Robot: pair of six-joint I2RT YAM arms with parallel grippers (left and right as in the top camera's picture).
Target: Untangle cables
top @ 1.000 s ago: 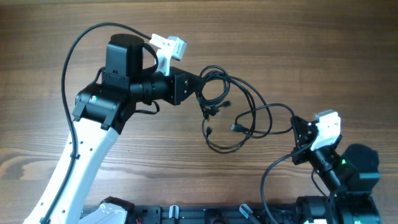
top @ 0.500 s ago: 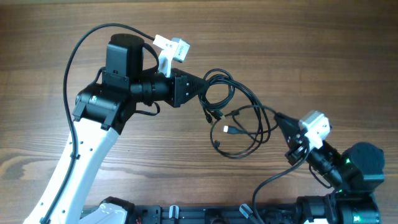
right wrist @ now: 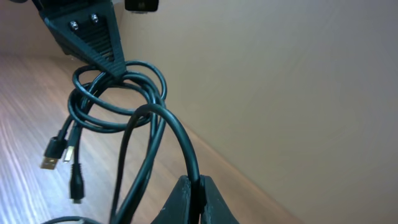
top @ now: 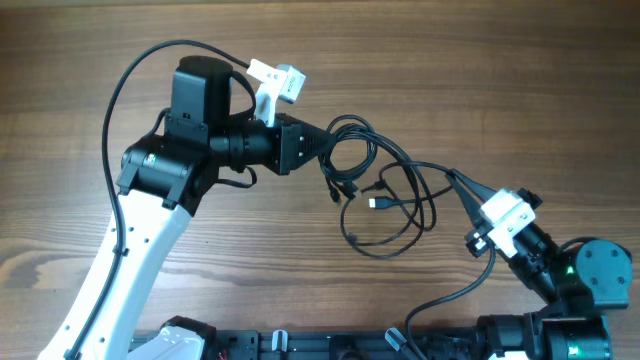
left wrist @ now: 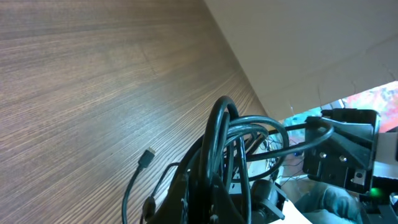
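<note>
The cables (top: 385,190) are thin black cords tangled in loops at the table's middle, with small plug ends hanging near the centre. My left gripper (top: 322,141) is shut on the upper left loops of the cables (left wrist: 231,134). My right gripper (top: 455,181) is shut on one cord at the tangle's right side; that cord (right wrist: 180,140) arches up from between the right gripper's fingers (right wrist: 198,186). The tangle is stretched between the two grippers. Plug ends (right wrist: 62,152) hang below the loops, one gold-tipped.
The wooden table (top: 480,70) spreads all round the tangle. Thicker black camera cables (top: 120,90) run along the left arm and near the right arm's base (top: 440,300). A dark rail (top: 300,345) lies along the front edge.
My right gripper has moved left and up to the tangle's right side and is now shut on a cord. The tangle has shifted and spread slightly. The left gripper has stayed put.
</note>
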